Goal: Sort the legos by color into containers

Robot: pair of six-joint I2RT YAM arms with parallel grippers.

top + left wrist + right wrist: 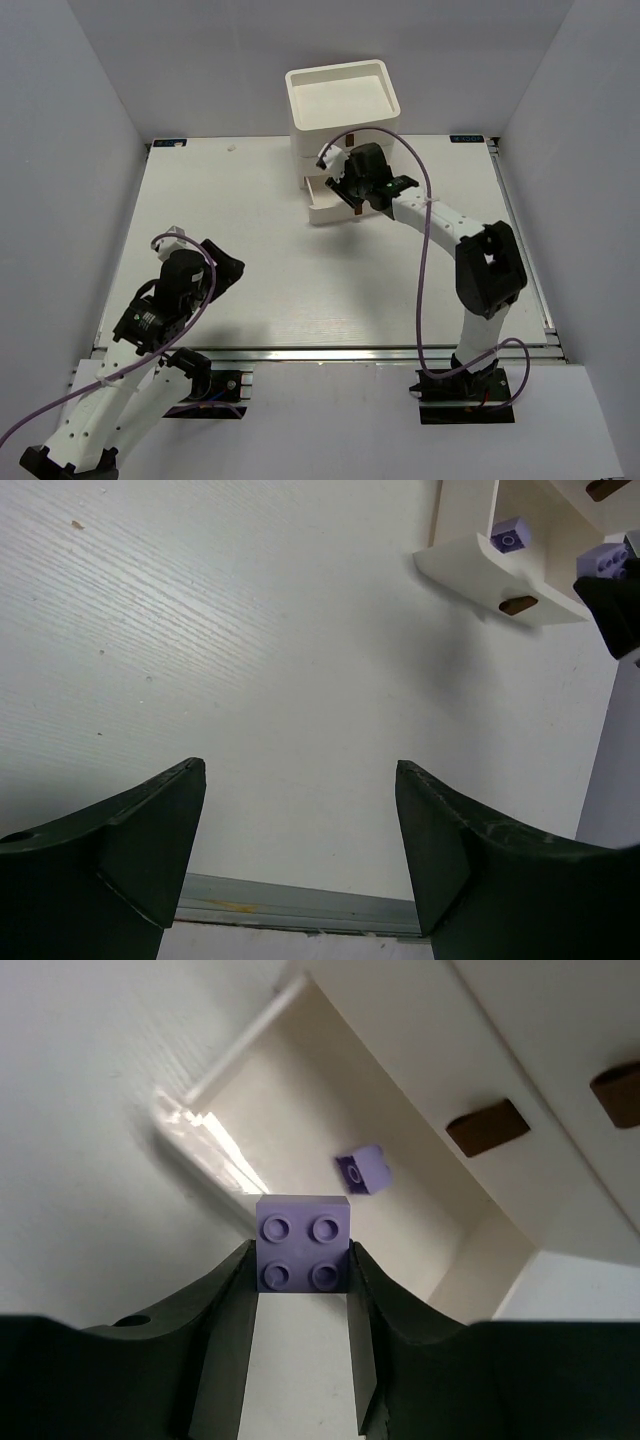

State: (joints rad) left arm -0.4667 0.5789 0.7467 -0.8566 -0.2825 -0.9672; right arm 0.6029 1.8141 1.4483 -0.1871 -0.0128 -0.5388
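Observation:
My right gripper [302, 1257] is shut on a light purple square lego [302, 1243], studs facing the camera, held over the pulled-out bottom drawer [300, 1090] of the white chest [340, 100]. A second purple lego [362, 1170] lies inside that drawer. From the left wrist view the same drawer [470, 565] shows with its purple lego [510, 535], and the held lego [605, 558] is at the right edge. My left gripper [300, 775] is open and empty, well above the bare table near its front edge. From above, the right gripper [347, 187] is at the chest's front and the left gripper [225, 265] is at the front left.
The closed drawers above the open one carry dark brown pulls [487, 1126]. The chest's recessed tray top [385, 95] stands at the table's back edge. A metal rail [300, 905] runs along the table's front edge. White walls enclose the table on three sides.

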